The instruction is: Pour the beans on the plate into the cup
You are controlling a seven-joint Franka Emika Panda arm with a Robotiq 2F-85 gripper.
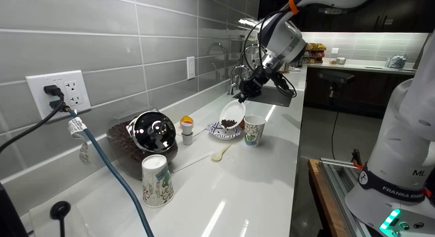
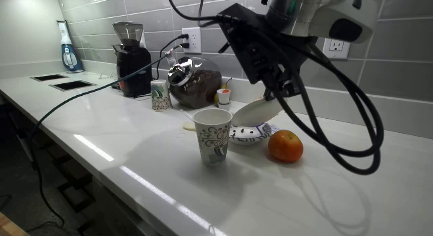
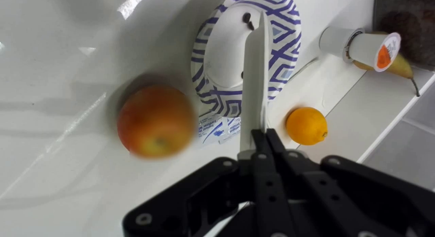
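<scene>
My gripper (image 3: 265, 132) is shut on the rim of the white plate (image 3: 255, 77), seen nearly edge-on in the wrist view. In an exterior view the plate (image 1: 233, 111) hangs steeply tilted from my gripper (image 1: 242, 99), with the dark beans (image 1: 228, 123) heaped at its low edge. It is over a blue-patterned bowl (image 1: 214, 131). Several loose beans (image 2: 242, 130) lie in that bowl. The upright paper cup (image 1: 254, 131), whitish with a swirl print, stands open beside the bowl and plate; it also shows in an exterior view (image 2: 213, 141). Its inside is partly hidden.
A red-orange apple (image 2: 286, 146) and an orange (image 3: 306, 126) lie near the bowl. Stacked pods (image 1: 187, 130), a spoon (image 1: 221, 153), a bean jar (image 1: 136, 142) and an upturned paper cup (image 1: 157, 182) stand further along. A tiled wall backs the counter. Cables (image 2: 375, 141) hang from the wrist.
</scene>
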